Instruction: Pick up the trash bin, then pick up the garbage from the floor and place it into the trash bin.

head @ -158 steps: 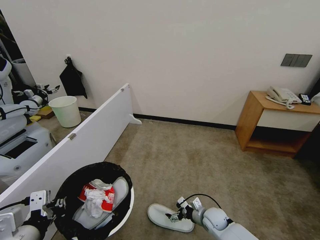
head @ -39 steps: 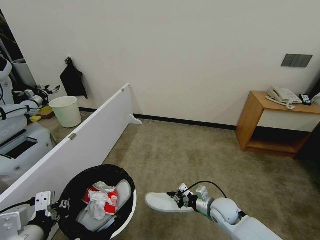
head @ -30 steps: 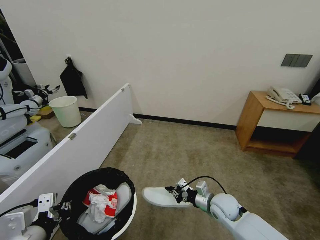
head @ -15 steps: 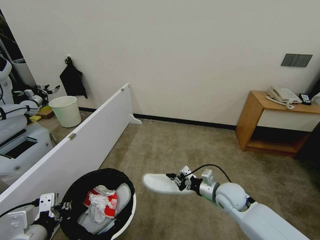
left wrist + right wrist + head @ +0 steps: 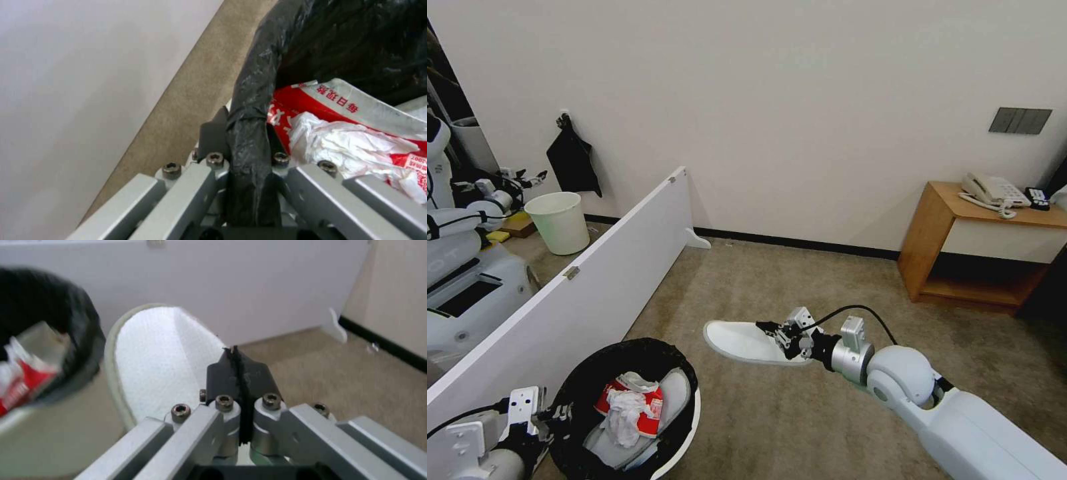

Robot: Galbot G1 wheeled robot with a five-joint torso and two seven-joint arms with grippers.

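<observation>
The trash bin [image 5: 627, 348], white with a black bag over its rim, hangs at the lower left of the head view. My left gripper [image 5: 554, 417] is shut on its left rim [image 5: 256, 83], with the pads [image 5: 213, 133] pinching the bag. Inside lie a red-white packet [image 5: 644, 400], white tissue [image 5: 620, 412] and a white slipper [image 5: 672, 390]. My right gripper [image 5: 777, 335] is shut on the strap of another white slipper [image 5: 734, 340]. It holds that slipper [image 5: 151, 353] level above the carpet, to the right of the bin and beyond it.
A long white partition board [image 5: 600, 267] runs along the left, close beside the bin. Behind it stand a pale unlined bin [image 5: 560, 223] and another robot [image 5: 460, 267]. A wooden bedside table [image 5: 960, 253] with a phone [image 5: 990, 190] is at the right wall. Open carpet [image 5: 800, 280] lies ahead.
My right gripper closed on the slipper on the carpet, then lifted it and carried it forward and a little left. The bin in my left gripper has sunk slightly in the view.
</observation>
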